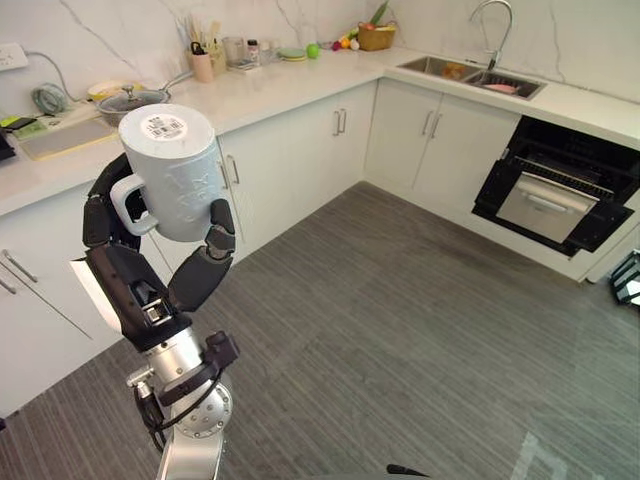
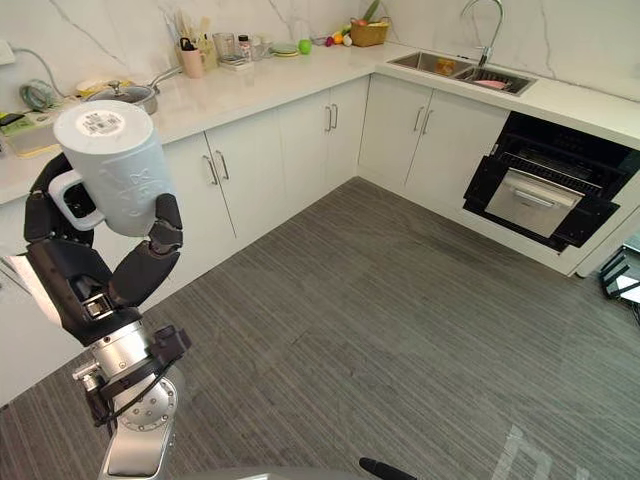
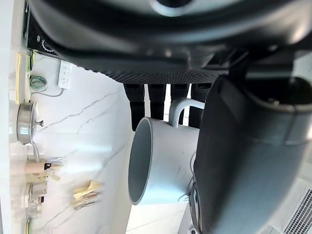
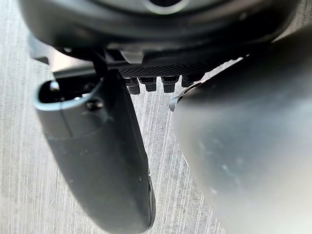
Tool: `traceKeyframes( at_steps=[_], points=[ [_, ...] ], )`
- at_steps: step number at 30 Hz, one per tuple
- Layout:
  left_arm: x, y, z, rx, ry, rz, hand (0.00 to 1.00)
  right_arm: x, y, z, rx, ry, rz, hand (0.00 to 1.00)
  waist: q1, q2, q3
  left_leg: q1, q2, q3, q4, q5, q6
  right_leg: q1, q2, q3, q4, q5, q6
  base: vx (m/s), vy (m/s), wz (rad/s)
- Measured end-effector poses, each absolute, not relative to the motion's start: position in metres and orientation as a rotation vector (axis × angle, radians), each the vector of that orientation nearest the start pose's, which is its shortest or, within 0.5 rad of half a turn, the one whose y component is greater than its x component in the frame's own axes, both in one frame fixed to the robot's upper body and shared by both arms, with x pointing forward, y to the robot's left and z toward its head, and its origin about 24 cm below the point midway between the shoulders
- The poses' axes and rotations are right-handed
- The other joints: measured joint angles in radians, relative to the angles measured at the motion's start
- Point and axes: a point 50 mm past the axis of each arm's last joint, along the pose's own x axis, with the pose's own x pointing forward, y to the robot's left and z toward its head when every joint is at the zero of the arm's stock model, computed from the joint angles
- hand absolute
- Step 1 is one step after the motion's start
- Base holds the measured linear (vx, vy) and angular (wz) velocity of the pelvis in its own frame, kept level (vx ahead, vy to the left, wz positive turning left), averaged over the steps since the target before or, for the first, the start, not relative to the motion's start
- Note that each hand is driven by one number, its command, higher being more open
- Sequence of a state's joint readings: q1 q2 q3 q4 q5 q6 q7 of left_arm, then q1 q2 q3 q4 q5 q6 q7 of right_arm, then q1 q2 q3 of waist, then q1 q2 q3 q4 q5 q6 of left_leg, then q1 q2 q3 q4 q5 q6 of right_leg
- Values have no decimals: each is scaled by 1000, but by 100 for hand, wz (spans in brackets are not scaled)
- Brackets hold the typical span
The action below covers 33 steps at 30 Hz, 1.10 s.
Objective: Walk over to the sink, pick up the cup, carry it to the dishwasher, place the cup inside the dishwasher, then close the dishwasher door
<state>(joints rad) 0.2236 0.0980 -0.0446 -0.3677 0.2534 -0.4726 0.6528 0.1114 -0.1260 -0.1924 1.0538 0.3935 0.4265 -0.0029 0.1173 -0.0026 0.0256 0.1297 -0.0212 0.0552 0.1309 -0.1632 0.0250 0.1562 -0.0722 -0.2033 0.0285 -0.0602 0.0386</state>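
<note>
Pickup's done: the left hand (image 1: 125, 275) is wrapped around the cup (image 1: 172, 175), bottom side up, well away from the open dishwasher (image 1: 560, 200). Left to do: walk over, load it, shut the door.

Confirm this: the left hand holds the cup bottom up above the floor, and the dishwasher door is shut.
Wrong on the door. The dishwasher door is open, swung down from the cabinet front, as the left eye view shows. The rest stands: the left hand holds the cup bottom up above the floor.
</note>
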Motion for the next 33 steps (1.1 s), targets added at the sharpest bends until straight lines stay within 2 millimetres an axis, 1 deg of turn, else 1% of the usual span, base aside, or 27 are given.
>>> traceKeyframes(
  at_steps=[3,4,7,9,10,11,12,13,14,16,19,21,22,25,26,27,28,29,30,31,32,33],
  points=[
    [186,179,115,158,-663,524,0,45,-203,-170,453,1499,-428,100,-16,1,-1,18,4,-8,-16,0,0,19,6,-8,-13,0,0,-18,-54,3],
    [185,193,109,245,-629,510,0,58,-215,-167,444,1485,-411,100,-52,42,37,8,13,-20,-51,32,8,22,27,-9,-80,55,-2,0,0,0],
    [185,193,109,245,-629,510,0,56,-215,-167,444,1489,-413,100,-52,41,37,10,13,-17,-55,32,8,22,27,-6,-82,55,-2,0,0,-3],
    [182,195,106,233,-608,517,0,50,-214,-168,447,1502,-421,100,-53,41,19,19,19,14,-74,31,7,14,35,24,-106,63,-3,11,0,-32],
    [181,195,104,219,-597,520,0,48,-214,-168,452,1503,-426,100,-53,40,10,22,21,26,-81,31,6,14,38,34,-114,68,-6,43,-12,-53],
    [182,192,102,146,-573,516,0,43,-210,-169,474,1502,-441,100,-62,36,-13,18,27,44,-88,29,4,2,43,46,-115,69,-8,77,-34,-32],
    [184,188,101,91,-563,504,0,43,-209,-169,490,1497,-458,100,-71,29,-22,15,29,44,-87,29,3,3,45,42,-113,68,-10,77,-45,-16],
    [187,183,100,40,-548,477,0,41,-207,-169,496,1498,-468,100,-81,22,-28,13,32,43,-83,29,2,3,46,35,-113,68,-11,61,-43,5],
    [189,178,98,6,-536,453,0,41,-206,-169,501,1499,-477,100,-85,16,-31,13,34,44,-80,28,-2,5,47,33,-113,68,-11,35,-40,1],
    [197,164,88,-118,-467,374,0,38,-200,-170,530,1512,-522,100,-91,2,-39,19,39,63,-55,23,-23,19,49,32,-113,67,-13,13,-48,-12],
    [204,155,82,-255,-411,318,0,37,-197,-169,539,1518,-583,100,-96,-5,-45,20,41,84,-54,21,-28,19,49,38,-108,60,-22,-41,-40,-15],
    [208,152,79,-310,-386,274,0,39,-197,-169,557,1525,-618,100,-99,-6,-43,24,45,94,-63,21,-30,16,51,39,-87,53,-24,-75,-31,7],
    [210,152,75,-308,-364,250,0,40,-196,-169,556,1540,-628,100,-107,-8,-42,35,47,90,-70,26,-29,17,51,29,-67,42,-25,-74,-34,19],
    [211,157,63,-273,-306,238,0,40,-195,-169,549,1552,-635,100,-103,-14,-38,49,49,75,-76,33,-27,18,50,8,-25,20,-26,-87,-38,24],
    [210,159,61,-268,-297,245,0,38,-195,-170,548,1560,-638,100,-103,-13,-35,45,49,70,-66,25,-27,16,50,7,-17,10,-27,-107,-40,23],
    [209,162,59,-266,-288,263,0,37,-195,-170,552,1564,-644,100,-102,-9,-26,13,59,61,0,-23,-35,7,53,1,9,-12,-24,-110,-38,11],
    [207,164,58,-272,-284,281,0,37,-197,-170,562,1562,-656,100,-90,-1,-21,-29,81,60,103,-78,-40,-5,64,2,43,-42,-37,-111,-35,1],
    [204,167,57,-275,-281,301,0,35,-199,-170,560,1563,-654,100,-77,5,-18,-62,109,66,193,-127,-56,-20,80,11,85,-68,-45,-73,-21,-9],
    [202,168,58,-282,-282,312,0,36,-199,-170,557,1562,-647,100,-74,8,-13,-77,122,65,244,-138,-61,-23,89,15,108,-82,-49,-22,-5,-5],
    [201,170,60,-288,-290,320,0,39,-198,-170,553,1561,-638,100,-73,5,2,-102,129,67,319,-141,-65,-25,92,16,127,-95,-56,-33,-14,11],
    [198,172,64,-315,-302,334,0,47,-201,-169,533,1562,-616,100,-75,5,40,-238,156,69,592,-107,-87,-48,85,7,209,-136,-63,-26,7,13],
    [197,173,64,-321,-302,338,0,47,-203,-169,530,1564,-613,100,-74,8,45,-273,164,70,658,-84,-84,-54,79,6,226,-144,-65,-21,31,14]
  ],
)
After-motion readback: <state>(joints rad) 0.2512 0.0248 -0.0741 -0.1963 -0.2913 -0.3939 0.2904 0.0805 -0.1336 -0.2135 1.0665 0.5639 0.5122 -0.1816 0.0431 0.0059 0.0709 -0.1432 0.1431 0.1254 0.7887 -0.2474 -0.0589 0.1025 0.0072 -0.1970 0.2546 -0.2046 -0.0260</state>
